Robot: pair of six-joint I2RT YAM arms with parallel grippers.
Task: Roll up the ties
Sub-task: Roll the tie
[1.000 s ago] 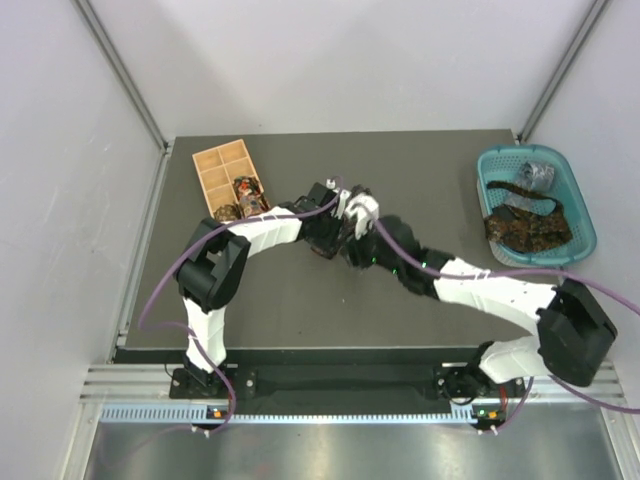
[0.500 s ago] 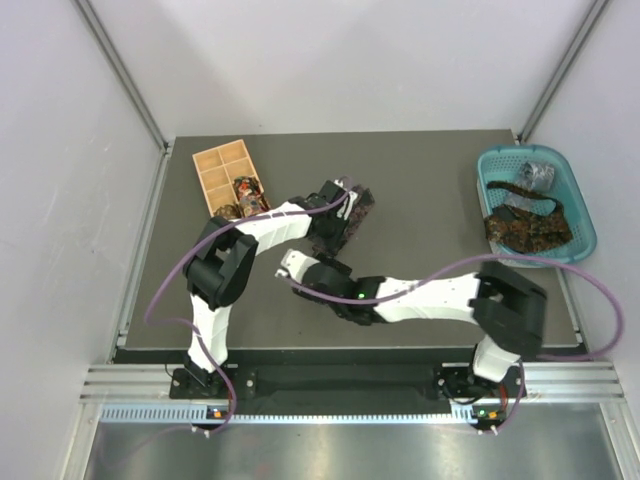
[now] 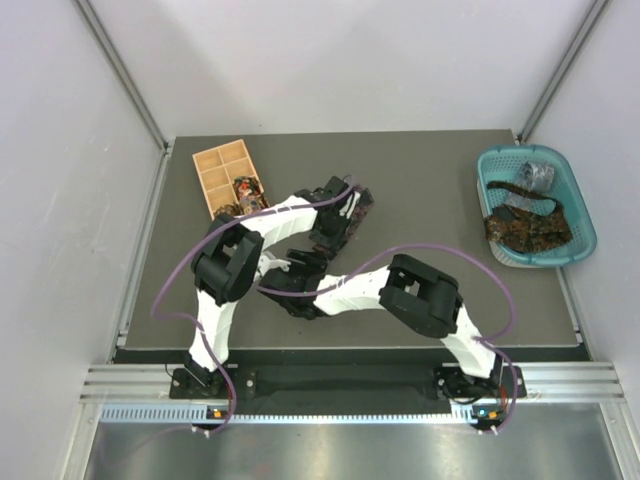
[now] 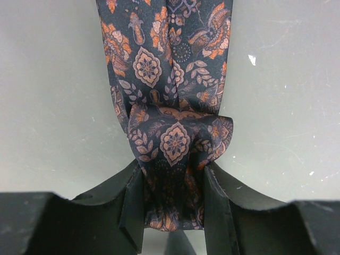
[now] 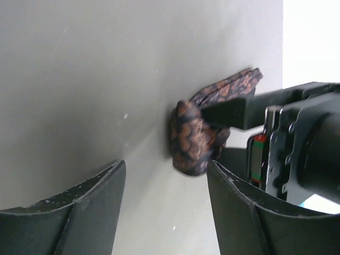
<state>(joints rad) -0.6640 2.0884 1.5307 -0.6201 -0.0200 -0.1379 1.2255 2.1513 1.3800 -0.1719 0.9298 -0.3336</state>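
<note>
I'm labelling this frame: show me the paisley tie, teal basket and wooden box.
paisley tie (image 4: 175, 143), left wrist view, on its bunched fold.
teal basket (image 3: 522, 150), top external view, on its far rim.
wooden box (image 3: 212, 160), top external view, in an empty far compartment.

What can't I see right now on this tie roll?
- Left wrist: the paisley tie leaves the top edge, so its length is unknown.
- Right wrist: the left tool blocks the roll's far side.
- Top external: the left arm covers most of the tie, and the wooden box contents are too small.
</note>
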